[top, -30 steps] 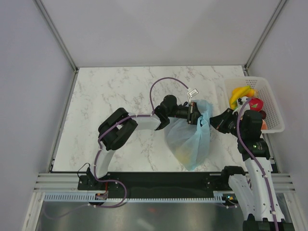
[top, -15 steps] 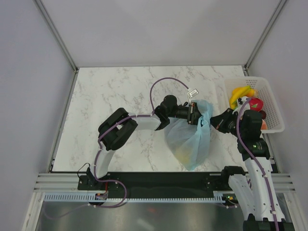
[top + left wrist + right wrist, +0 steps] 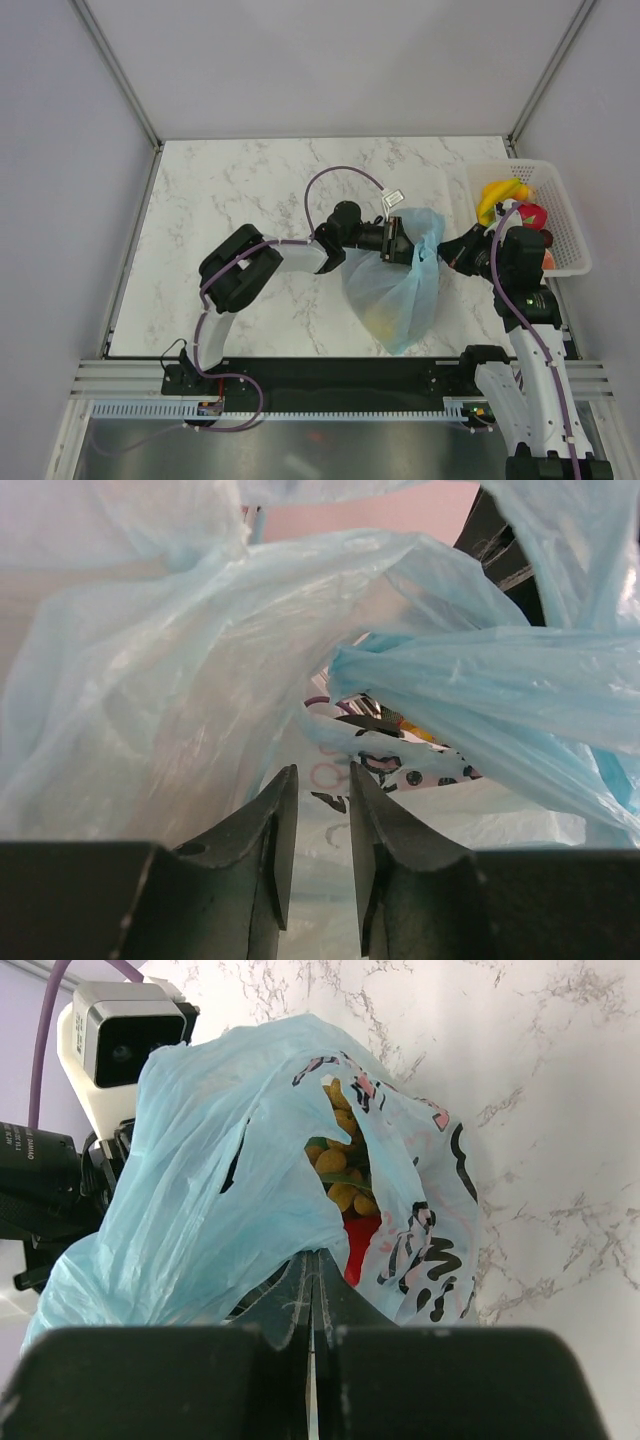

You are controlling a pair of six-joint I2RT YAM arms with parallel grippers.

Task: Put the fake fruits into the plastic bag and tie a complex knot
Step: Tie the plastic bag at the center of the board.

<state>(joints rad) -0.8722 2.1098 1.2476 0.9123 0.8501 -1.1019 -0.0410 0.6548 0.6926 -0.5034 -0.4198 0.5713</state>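
We are pinching the plastic bag (image 3: pixel 200 1190) in the right gripper (image 3: pixel 312 1256) (jaws shut on its rim) while the left gripper (image 3: pixel 322 772) jaws are gaping slightly, empty, before it.

There is one plastic bag (image 3: pixel 400 290), with one tan cluster (image 3: pixel 340 1175) and one red piece (image 3: pixel 360 1245) showing inside. One white basket (image 3: pixel 568 225) holds one banana bunch (image 3: pixel 500 195) and one pink-red fruit (image 3: pixel 533 216).

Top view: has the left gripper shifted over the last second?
Yes, slightly. The left gripper has drawn a little to the left, away from the white basket, while staying at the mouth of the plastic bag.
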